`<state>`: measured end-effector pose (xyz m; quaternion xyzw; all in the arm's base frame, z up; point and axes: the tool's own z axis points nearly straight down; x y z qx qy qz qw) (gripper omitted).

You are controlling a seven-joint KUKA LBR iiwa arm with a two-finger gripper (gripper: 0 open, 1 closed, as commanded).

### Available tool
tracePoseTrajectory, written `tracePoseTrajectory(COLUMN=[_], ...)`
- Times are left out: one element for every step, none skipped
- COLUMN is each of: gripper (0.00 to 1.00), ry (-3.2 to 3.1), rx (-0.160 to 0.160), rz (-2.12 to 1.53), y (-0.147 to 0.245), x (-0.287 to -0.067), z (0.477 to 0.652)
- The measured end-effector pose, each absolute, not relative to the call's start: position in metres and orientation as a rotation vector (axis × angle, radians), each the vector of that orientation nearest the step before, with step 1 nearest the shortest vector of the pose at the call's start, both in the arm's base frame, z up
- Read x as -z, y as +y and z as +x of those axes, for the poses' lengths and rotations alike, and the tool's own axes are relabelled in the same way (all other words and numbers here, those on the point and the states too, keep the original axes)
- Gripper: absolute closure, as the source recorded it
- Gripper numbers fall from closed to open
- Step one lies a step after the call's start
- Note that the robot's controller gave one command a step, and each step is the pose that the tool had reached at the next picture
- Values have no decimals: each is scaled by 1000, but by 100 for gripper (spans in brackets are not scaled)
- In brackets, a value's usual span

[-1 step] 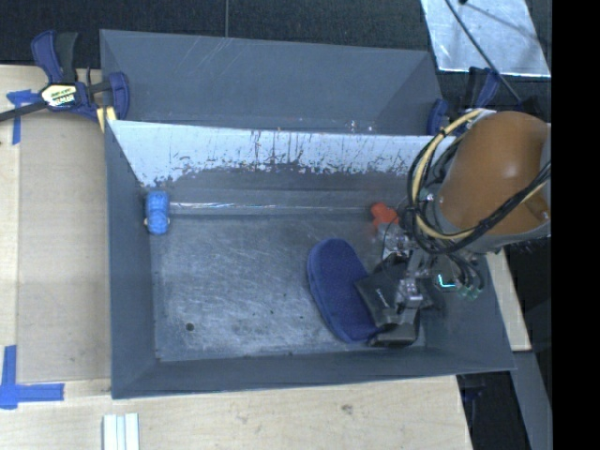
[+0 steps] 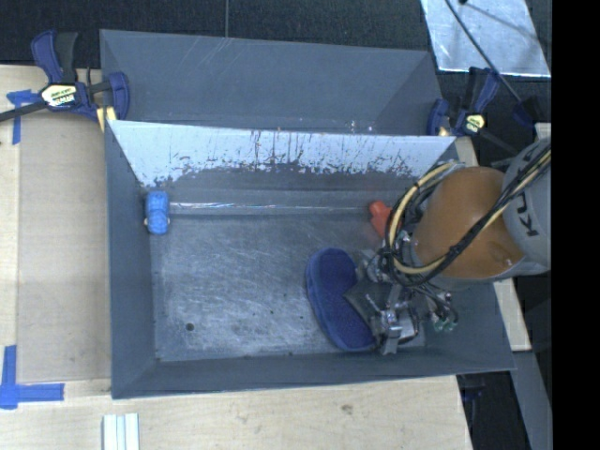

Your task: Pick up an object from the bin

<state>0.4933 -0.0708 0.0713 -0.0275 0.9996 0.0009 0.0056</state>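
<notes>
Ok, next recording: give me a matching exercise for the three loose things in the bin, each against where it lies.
Things:
1. dark blue oval thing
2. small light blue thing
3. small orange-red thing

Places:
A. far left corner of the floor
B. near the front wall, right of the middle
C. at the foot of the far wall, toward the right

Pairs: 1-B, 2-A, 3-C.
</notes>
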Motion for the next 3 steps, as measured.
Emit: tracePoseTrajectory(gripper=[0,100,100], ry=[3104,3112,3101], rx=[-17,-34,8], rz=[-434,-443,-421], y=[-115,-111,-136], x=[-79,-78,-204], z=[519,518,532])
